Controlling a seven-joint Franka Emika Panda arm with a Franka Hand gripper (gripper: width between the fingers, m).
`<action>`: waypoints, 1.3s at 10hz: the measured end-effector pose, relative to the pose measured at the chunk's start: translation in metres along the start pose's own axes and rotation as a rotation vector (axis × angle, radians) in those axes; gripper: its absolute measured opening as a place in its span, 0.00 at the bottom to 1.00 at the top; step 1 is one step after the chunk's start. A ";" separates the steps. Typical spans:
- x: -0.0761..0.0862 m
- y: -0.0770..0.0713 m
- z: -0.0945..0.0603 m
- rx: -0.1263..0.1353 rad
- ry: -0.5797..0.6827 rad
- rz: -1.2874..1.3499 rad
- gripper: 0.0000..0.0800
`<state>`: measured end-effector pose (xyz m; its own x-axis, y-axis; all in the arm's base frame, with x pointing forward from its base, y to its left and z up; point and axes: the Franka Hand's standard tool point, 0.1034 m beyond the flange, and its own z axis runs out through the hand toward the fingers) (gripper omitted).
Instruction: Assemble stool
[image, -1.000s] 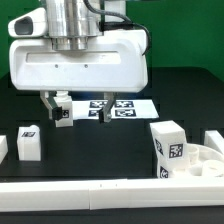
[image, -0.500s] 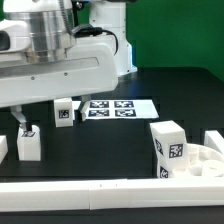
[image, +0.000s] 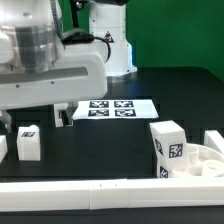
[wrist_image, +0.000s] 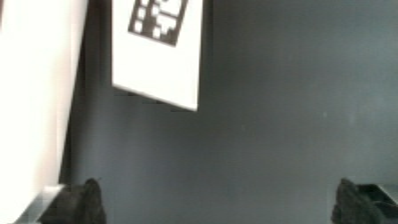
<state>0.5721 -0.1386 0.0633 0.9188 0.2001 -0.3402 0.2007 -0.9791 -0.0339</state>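
The stool's parts are white with black-and-white tags. One leg (image: 28, 143) lies at the exterior view's left, and a second leg (image: 66, 113) stands by the marker board, half hidden behind my hand. A third leg (image: 169, 149) stands at the right beside the round seat (image: 200, 163). My hand's white body (image: 45, 85) hangs over the left part of the table, and its fingers show below it in that view. In the wrist view my gripper (wrist_image: 222, 205) is open and empty over dark table. A tagged leg (wrist_image: 160, 50) lies ahead of the fingertips (wrist_image: 75, 205), not between them.
The marker board (image: 112, 108) lies at the middle back. A long white border bar (image: 100, 193) runs along the front edge. Another white piece (image: 2, 147) sits at the far left, and one (image: 213, 140) stands at the right. A white strip (wrist_image: 32, 100) shows at the wrist view's edge.
My hand has moved from above the marker board toward the exterior view's left and closer to the camera. The parts on the table have not moved.
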 end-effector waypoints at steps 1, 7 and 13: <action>0.002 -0.001 0.001 0.008 -0.049 0.003 0.81; -0.018 0.014 0.024 0.064 -0.546 0.146 0.81; -0.032 0.011 0.038 0.062 -0.606 0.243 0.81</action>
<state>0.5315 -0.1574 0.0381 0.5775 -0.0661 -0.8137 -0.0253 -0.9977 0.0630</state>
